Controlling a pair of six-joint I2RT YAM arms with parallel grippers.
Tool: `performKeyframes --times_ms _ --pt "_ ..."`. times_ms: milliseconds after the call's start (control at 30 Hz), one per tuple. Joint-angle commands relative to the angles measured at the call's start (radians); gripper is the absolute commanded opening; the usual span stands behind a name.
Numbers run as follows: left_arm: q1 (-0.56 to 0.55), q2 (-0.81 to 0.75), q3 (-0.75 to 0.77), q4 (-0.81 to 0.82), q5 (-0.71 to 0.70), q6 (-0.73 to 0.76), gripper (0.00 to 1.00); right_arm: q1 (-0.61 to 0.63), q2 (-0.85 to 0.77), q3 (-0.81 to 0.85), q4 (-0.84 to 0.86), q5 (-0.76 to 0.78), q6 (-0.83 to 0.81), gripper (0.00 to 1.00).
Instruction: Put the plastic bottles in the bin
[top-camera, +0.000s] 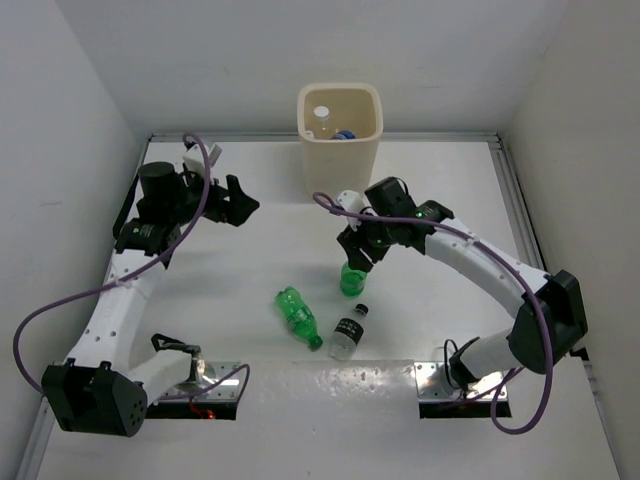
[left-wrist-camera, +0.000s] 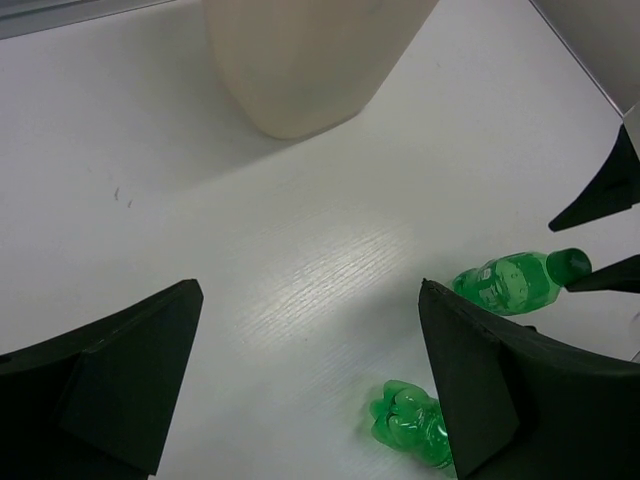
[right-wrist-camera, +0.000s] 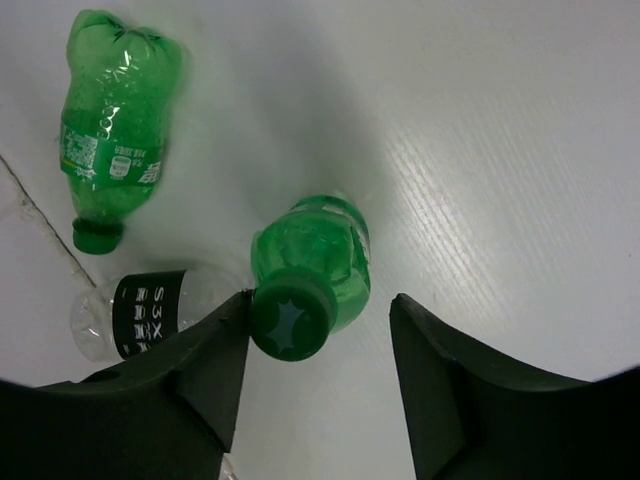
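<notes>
Right end effector (right-wrist-camera: 320, 300) straddles green capped bottle (right-wrist-camera: 312, 255).

Take the bin (top-camera: 340, 125) at the far wall as your landmark; its mouth is open from above. Straight in front of it, toward you, the right tool (top-camera: 354, 260) straddles an upright green bottle (top-camera: 351, 283). One finger touches the cap, and the other stands off with a gap. Nearer you again, a lying green bottle (top-camera: 298, 316) and a dark-labelled clear bottle (top-camera: 348, 333) lie close together, leaving only a narrow lane between them. Left of the bin, the counter (top-camera: 270, 250) runs bare up to the left tool (top-camera: 245, 196), whose jaws stand wide apart.
</notes>
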Motion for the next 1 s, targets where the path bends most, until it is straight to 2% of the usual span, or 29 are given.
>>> performKeyframes --times_ms 0,200,233,300,367,400,433,467,500,533,567,667,767,967 --pt "0.021 0.012 0.022 0.032 0.026 0.007 0.96 0.003 -0.010 -0.006 0.030 0.007 -0.008 0.56" --pt "0.021 0.031 0.022 0.041 0.044 0.007 0.95 0.003 -0.010 0.024 0.024 -0.003 -0.012 0.32" --pt "0.021 0.031 0.022 0.041 0.055 0.007 0.95 0.002 -0.010 0.042 0.019 -0.009 -0.012 0.23" --pt "0.021 0.031 0.022 0.041 0.075 0.025 0.95 0.005 -0.016 0.087 0.003 -0.021 -0.006 0.13" --pt "0.021 0.031 0.022 0.022 0.145 0.111 0.95 0.002 -0.027 0.177 -0.022 -0.029 0.006 0.03" --pt "0.030 0.040 0.022 -0.003 0.191 0.166 0.95 0.000 -0.026 0.209 -0.034 -0.035 0.006 0.01" --pt "0.031 0.040 0.035 -0.032 0.242 0.235 0.93 -0.003 -0.029 0.315 -0.042 -0.047 0.011 0.00" --pt "0.031 0.040 0.035 -0.114 0.294 0.392 0.91 -0.010 -0.018 0.355 -0.047 -0.049 0.035 0.00" --pt "0.017 0.040 0.057 -0.170 0.373 0.485 0.91 -0.013 -0.018 0.395 -0.053 -0.055 0.046 0.00" --pt "0.000 0.049 0.068 -0.231 0.392 0.578 0.90 -0.038 -0.015 0.476 -0.051 -0.066 0.057 0.00" --pt "-0.023 0.049 0.077 -0.353 0.393 0.755 0.90 -0.041 -0.010 0.554 -0.048 -0.067 0.096 0.00" --pt "-0.126 0.067 0.086 -0.484 0.350 0.956 0.88 -0.081 0.017 0.682 0.036 -0.050 0.154 0.00" --pt "-0.224 0.077 0.072 -0.495 0.252 1.001 0.87 -0.107 0.030 0.719 0.179 0.048 0.159 0.00" --pt "-0.351 0.086 0.022 -0.495 0.202 1.055 0.89 -0.190 0.137 0.765 0.394 0.183 0.139 0.00"
